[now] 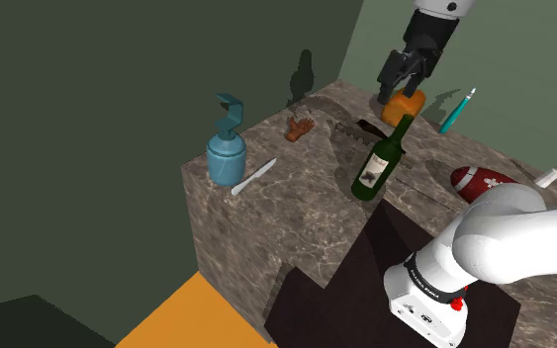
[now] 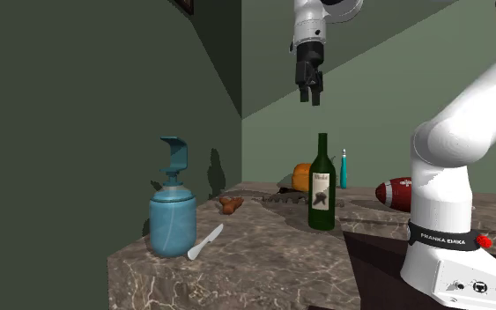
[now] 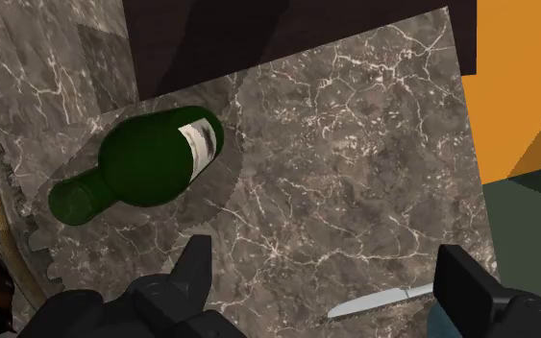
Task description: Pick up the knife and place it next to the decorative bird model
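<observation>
While the gripper [image 3: 326, 254] hangs spread, one knife [image 1: 254, 177], one bird model [image 1: 301, 127], one green bottle [image 1: 380, 158], one dispenser [image 1: 227, 153]

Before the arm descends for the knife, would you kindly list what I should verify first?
1. Black two-finger gripper open and empty: ok.
2. Pale grey knife lying flat on the marble counter, nothing on it: ok.
3. Gripper centred over the knife: not ok; it hangs high, knife off to one side.
4. Clearance from the blue pump dispenser close beside the knife: cannot tell.
5. Upright green glass bottle out of the approach path: ok.
6. Bare marble beside the small brown bird model: ok.
</observation>
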`<act>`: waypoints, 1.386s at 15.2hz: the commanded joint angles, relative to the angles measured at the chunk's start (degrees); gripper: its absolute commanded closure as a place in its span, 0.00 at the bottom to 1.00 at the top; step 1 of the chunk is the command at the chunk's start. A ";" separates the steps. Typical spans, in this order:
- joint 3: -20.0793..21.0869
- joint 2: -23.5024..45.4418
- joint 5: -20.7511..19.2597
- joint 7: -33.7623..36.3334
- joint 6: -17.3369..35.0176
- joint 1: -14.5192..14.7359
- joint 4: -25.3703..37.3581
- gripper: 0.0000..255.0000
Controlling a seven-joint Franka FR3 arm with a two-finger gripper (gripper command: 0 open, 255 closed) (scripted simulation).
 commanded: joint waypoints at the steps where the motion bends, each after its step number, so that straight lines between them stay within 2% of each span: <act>1: 0.00 0.00 0.00 0.00 0.00 0.00 0.00 0.00; 6: 5.57 8.29 3.81 12.93 4.42 -1.37 0.24 0.00; 12: 10.82 20.62 6.95 27.77 9.67 -2.88 3.35 0.00; 21: 14.66 41.70 8.60 48.35 16.16 -4.13 12.64 0.00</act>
